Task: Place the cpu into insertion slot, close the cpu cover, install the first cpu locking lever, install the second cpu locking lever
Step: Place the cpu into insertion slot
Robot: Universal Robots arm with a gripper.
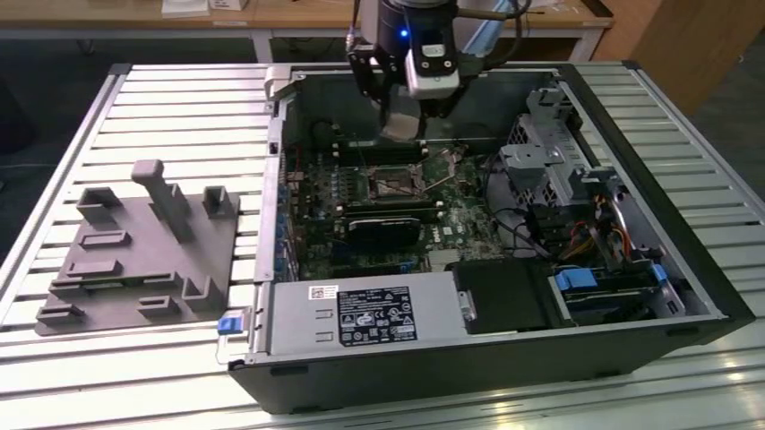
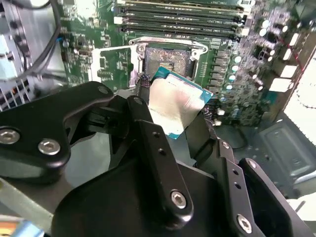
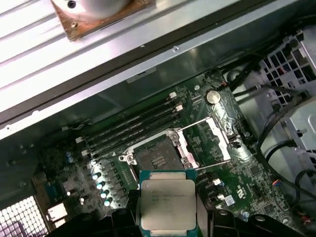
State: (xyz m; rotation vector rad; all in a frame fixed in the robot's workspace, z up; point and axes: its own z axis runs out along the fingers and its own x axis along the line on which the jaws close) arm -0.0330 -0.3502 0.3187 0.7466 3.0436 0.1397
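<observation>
The gripper (image 2: 174,118) is pinching the cpu (image 2: 175,101) by two opposite edges between its black fingers (image 2: 143,113), and the chip's silvery face is showing in both wrist views. The chip is hanging in the air above the green motherboard (image 3: 247,177), near the insertion slot (image 3: 155,160) but not seated in it. The slot is lying open with its dark centre bare, and the cpu cover (image 3: 221,134) is standing swung up off it along one side. Just past the slot, long memory slots (image 3: 131,129) are running in parallel rows. In the exterior view the arm (image 1: 413,31) is reaching down into an open computer case (image 1: 478,363), which is lying on a slatted metal table (image 1: 179,107); a grey moulded tray (image 1: 120,269) is sitting beside the case on the exterior view's left.
</observation>
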